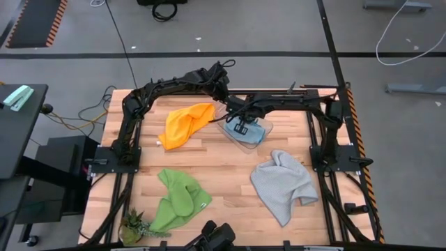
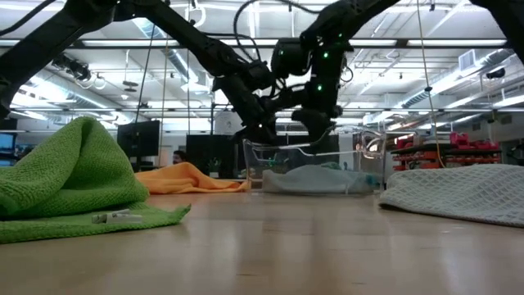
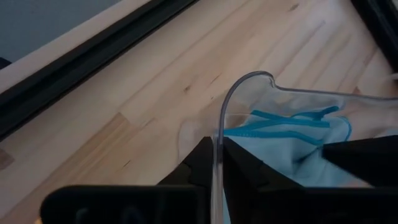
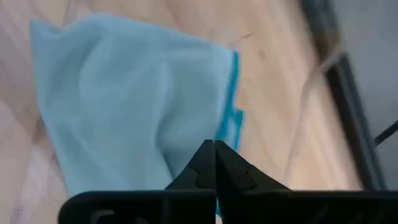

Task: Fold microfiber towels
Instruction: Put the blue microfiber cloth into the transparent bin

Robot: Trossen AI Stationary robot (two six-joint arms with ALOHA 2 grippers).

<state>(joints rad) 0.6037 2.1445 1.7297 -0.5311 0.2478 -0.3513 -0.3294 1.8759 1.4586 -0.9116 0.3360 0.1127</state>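
Grey workshop floor surrounds a pale wooden surface (image 1: 216, 174) framed in black rails, and we see two dark arms meeting at its far middle. There a clear plastic bin (image 1: 245, 131) holds a soft light blue microfiber towel (image 4: 134, 99), bunched loosely inside. Our left gripper (image 3: 216, 163) has its fingers nearly shut, pinching the bin's thin transparent rim. Our right gripper (image 4: 214, 163) hangs just above the blue cloth with its fingers fully shut and holding nothing.

A rumpled yellow-orange towel (image 1: 185, 125) lies just beside the bin, a crumpled bright green towel (image 1: 178, 202) lies at the near left, and a crumpled light grey towel (image 1: 282, 185) lies at the near right; none is folded.

We judge the step in hand to be lifting the blue towel out. To do it well, we would keep the rim steady, open the right fingers, take one stitched corner and lift it clear of the bin wall.
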